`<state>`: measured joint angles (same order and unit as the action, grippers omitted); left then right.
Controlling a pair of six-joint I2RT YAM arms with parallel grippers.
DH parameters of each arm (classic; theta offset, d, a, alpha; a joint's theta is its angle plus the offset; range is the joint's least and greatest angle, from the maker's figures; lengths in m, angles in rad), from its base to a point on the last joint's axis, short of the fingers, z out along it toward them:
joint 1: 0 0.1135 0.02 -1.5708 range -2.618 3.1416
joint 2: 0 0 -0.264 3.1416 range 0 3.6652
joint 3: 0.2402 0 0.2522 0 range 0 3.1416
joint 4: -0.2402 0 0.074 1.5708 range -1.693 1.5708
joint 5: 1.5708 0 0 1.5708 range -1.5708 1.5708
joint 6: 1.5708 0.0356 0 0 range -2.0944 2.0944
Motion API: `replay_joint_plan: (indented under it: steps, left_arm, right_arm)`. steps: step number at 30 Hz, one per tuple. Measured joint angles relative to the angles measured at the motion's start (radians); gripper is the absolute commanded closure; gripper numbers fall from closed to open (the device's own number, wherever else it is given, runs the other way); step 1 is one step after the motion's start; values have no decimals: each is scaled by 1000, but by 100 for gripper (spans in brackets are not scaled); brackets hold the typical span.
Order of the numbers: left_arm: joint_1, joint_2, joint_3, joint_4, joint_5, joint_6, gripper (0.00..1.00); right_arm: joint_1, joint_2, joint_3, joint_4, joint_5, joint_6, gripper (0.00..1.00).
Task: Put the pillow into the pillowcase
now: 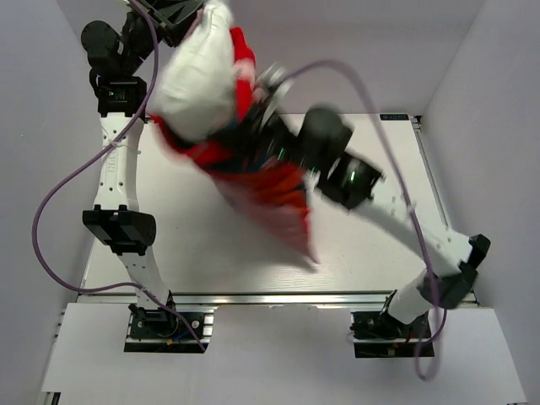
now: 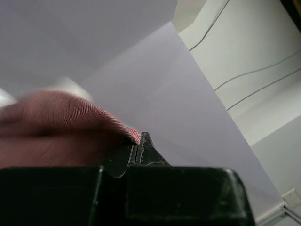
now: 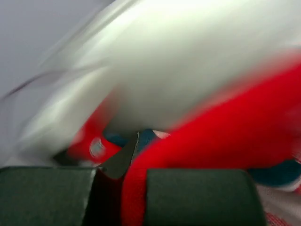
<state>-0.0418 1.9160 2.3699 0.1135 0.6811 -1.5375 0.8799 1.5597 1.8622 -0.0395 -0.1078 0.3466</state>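
Observation:
Both arms hold the bundle up above the far left of the table. The white pillow (image 1: 197,78) bulges out of the red pillowcase (image 1: 272,196), whose lower end hangs down in a blurred point toward the table. My left gripper (image 1: 180,13) is at the top, jaws shut on a paler pink edge of the pillowcase (image 2: 70,122); in the left wrist view the left gripper (image 2: 139,141) pinches that hem at its tips. My right gripper (image 1: 269,81) is shut on red pillowcase fabric (image 3: 225,132), with the pillow (image 3: 188,52) blurred just above the right gripper (image 3: 137,139).
The white table (image 1: 194,245) lies below, boxed in by pale walls on the left, right and back. A purple cable (image 1: 384,135) loops over the right arm and another (image 1: 59,202) hangs beside the left arm. A metal rail (image 1: 278,297) runs along the near edge.

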Motion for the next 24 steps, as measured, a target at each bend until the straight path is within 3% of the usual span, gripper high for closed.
replay_joint_plan:
  steps: [2, 4, 6, 7, 9, 11, 13, 15, 17, 22, 24]
  left_arm:
    - [19, 11, 2, 10, -12, -13, 100]
    - [27, 16, 9, 27, -26, -27, 100]
    - [23, 20, 18, 41, -23, -39, 100]
    - [16, 20, 21, 47, -17, -42, 100]
    - [-4, 20, 21, 43, -14, -45, 100]
    - [-11, 26, 21, 35, -24, -48, 100]
    - [-7, 28, 20, 36, -39, -55, 100]
    - [-7, 28, 21, 52, -30, -60, 100]
    - [-17, 27, 21, 72, -28, -61, 100]
    - [-4, 27, 19, 58, -11, -61, 100]
    - [10, 27, 19, 69, -23, -66, 100]
  right_arm:
    - [248, -54, -48, 0, -47, -72, 100]
    - [306, -101, -69, 19, -52, -138, 100]
    - [126, -125, -54, 69, -54, -144, 100]
    - [-38, -98, -7, 61, -50, -103, 100]
    - [-351, 53, 215, -1, -48, 5, 100]
    - [-566, 213, 396, -11, -32, 98, 100]
    - [-705, 275, 397, -27, -22, 169, 100]
    - [-729, 257, 315, -26, -27, 206, 100]
    - [-621, 184, 212, -34, -42, 204, 100]
    - [101, -23, -44, -10, -33, 14, 100]
    - [237, -38, -48, 10, -58, -59, 100]
